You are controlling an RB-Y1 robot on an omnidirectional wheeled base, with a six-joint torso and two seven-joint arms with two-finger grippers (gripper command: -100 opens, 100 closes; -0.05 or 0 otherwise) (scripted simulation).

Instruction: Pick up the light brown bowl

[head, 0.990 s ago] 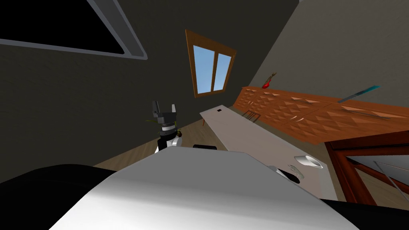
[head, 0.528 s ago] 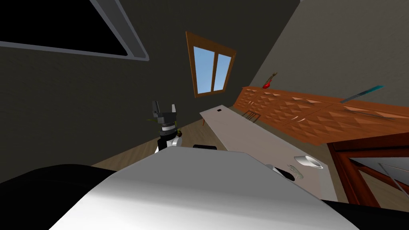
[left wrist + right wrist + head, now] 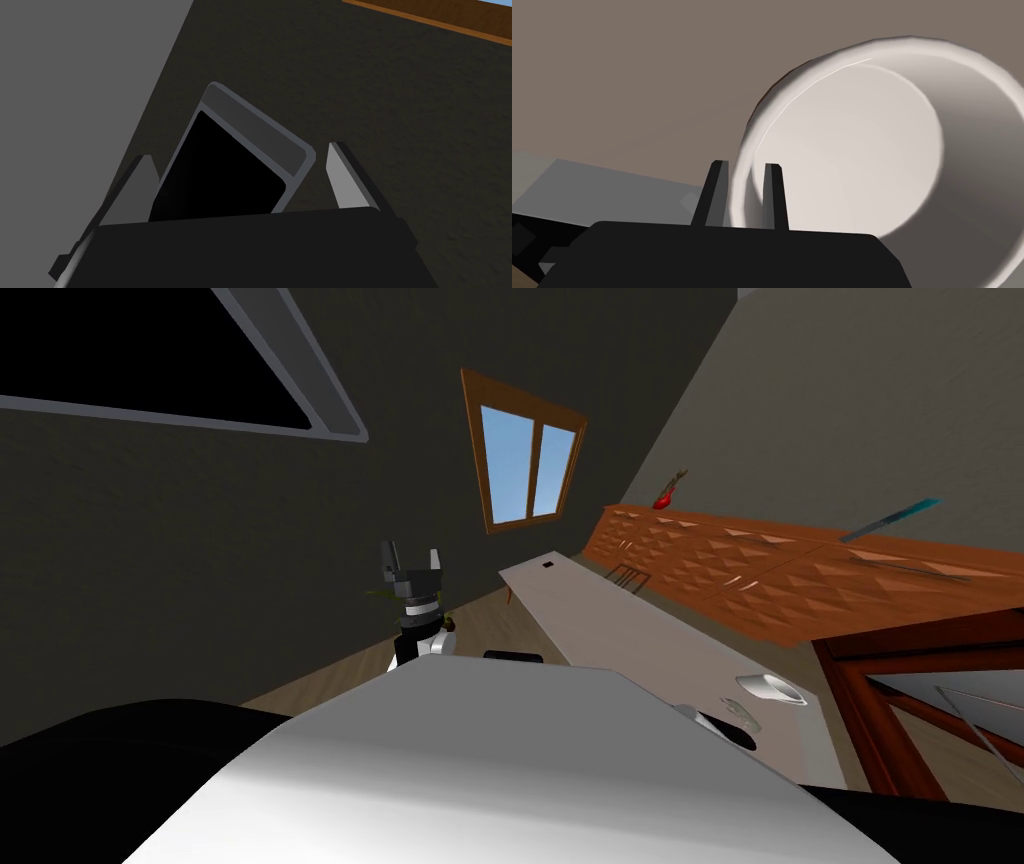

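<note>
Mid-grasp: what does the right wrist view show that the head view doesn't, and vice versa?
Right wrist view: the right gripper pinches the rim of the bowl, one finger inside, one outside. Head view: the bowl is at the near end of a long pale table; the left gripper is raised, open, well apart from it. Both: the pale bowl.
</note>
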